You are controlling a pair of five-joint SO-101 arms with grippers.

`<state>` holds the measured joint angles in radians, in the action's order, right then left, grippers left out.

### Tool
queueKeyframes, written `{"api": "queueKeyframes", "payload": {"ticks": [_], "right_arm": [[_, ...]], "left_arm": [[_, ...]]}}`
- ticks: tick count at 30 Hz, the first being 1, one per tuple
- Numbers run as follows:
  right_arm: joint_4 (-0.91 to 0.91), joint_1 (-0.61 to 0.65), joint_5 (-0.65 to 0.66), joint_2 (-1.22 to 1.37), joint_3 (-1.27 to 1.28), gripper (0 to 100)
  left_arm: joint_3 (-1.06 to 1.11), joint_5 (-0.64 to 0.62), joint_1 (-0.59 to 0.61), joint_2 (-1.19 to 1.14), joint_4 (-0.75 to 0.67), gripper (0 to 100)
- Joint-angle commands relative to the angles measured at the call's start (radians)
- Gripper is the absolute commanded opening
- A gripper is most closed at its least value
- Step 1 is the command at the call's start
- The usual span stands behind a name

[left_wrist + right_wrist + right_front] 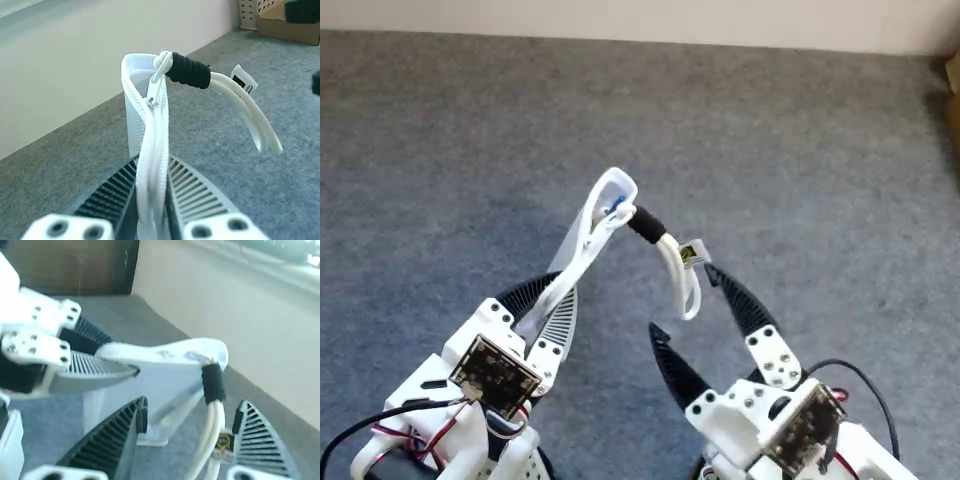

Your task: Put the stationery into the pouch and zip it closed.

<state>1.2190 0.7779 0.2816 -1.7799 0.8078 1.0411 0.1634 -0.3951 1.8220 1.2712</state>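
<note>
The left claw [548, 300] is clamped on the pouch [588, 240], held up at centre. The right claw [682, 298], jaws apart at the pouch's 4 o'clock, should close squarely on the white cord [670, 255] before pulling.

We see a grey carpeted surface [460, 150] running out to a pale wall [650, 18] at twelve o'clock. Near two o'clock a brown cardboard box [287, 29] sits on it, with a white perforated basket [247, 14] just beside. We also make out a dark wood panel [75, 265].
</note>
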Motion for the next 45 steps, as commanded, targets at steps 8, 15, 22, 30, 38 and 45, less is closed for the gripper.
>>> {"api": "queueKeyframes", "payload": {"ticks": [8,15,22,30,38,45], "right_arm": [[-0.397,-0.107,-0.006,0.266,0.137,25.6],[-0.501,-0.180,-0.005,0.420,0.137,25.5],[-0.515,-0.179,-0.003,0.496,0.137,25.5],[-0.561,-0.180,0.127,0.529,0.137,13.8],[-0.584,-0.188,0.127,0.527,0.136,2.0],[-0.651,-0.317,0.063,0.527,0.096,0.5]], "left_arm": [[0.004,0.002,-0.012,0.007,0.020,0],[0.005,0.000,-0.013,0.007,0.021,0],[0.005,0.000,-0.013,0.007,0.021,0],[0.008,0.000,-0.012,0.007,0.021,0],[0.019,0.000,-0.013,0.007,0.020,0],[0.019,0.000,-0.012,0.007,0.020,0]]}}
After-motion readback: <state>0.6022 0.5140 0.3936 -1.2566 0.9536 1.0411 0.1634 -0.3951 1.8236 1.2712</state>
